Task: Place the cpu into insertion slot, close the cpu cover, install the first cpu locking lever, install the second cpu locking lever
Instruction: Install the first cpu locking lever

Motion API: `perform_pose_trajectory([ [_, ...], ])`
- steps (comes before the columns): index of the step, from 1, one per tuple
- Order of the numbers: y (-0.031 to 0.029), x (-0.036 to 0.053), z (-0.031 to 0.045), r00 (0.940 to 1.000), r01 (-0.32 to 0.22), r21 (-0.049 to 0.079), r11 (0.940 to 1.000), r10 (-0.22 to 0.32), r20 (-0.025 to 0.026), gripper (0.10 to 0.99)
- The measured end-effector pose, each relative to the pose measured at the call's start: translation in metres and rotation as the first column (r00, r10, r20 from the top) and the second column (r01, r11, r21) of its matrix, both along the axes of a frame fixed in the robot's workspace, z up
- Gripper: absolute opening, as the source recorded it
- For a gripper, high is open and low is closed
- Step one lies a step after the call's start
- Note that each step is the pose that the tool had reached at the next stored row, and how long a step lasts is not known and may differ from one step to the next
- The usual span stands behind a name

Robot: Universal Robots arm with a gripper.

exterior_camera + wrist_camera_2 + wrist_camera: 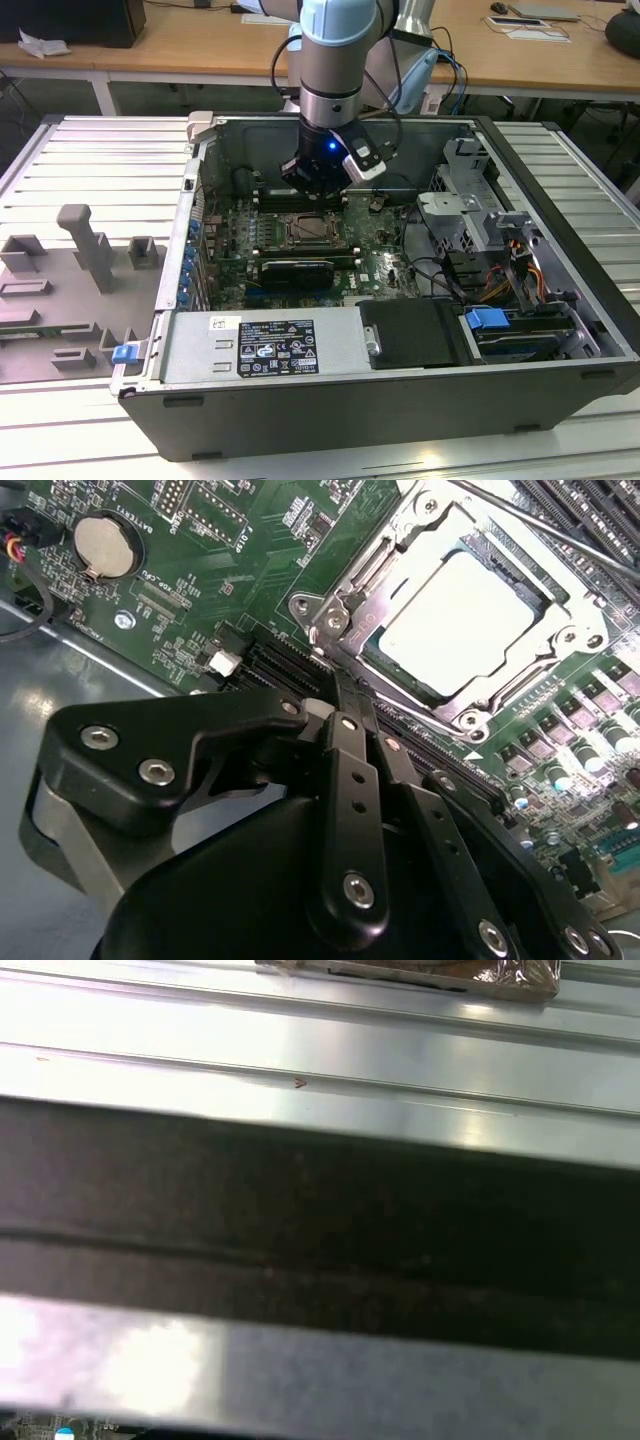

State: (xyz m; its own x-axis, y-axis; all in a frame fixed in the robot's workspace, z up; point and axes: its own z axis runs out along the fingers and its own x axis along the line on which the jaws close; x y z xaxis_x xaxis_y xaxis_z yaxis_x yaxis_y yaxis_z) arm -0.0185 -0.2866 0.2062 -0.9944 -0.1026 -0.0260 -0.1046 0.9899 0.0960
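Note:
In the exterior view my gripper (313, 188) hangs inside the open computer case, just behind the insertion slot (308, 231) on the green board. The second wrist view shows its black fingers (350, 750) pressed together with nothing between them, a little short of the socket. The cpu (460, 620), a pale square chip, lies flat in the insertion slot (327, 612). The cpu cover (568, 605), a silver frame, lies down around the chip's edges. A thin metal lever rod (560, 535) runs along the socket's far side; I cannot tell whether it is latched.
A coin battery (105, 548) and a long black card slot (290, 670) lie near the fingers; memory slots (590, 510) flank the socket. The power supply (260, 345), drive cage (470, 215) and case walls (200, 200) hem the board in. A grey fixture tray (80, 270) lies outside.

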Motion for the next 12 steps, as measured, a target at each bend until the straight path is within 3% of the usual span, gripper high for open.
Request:
perform_pose_trajectory([
  [12,0.0003,0.0008,-0.0048,1.0000,0.000,-0.006,1.0000,0.000,0.0007,0.106],
])
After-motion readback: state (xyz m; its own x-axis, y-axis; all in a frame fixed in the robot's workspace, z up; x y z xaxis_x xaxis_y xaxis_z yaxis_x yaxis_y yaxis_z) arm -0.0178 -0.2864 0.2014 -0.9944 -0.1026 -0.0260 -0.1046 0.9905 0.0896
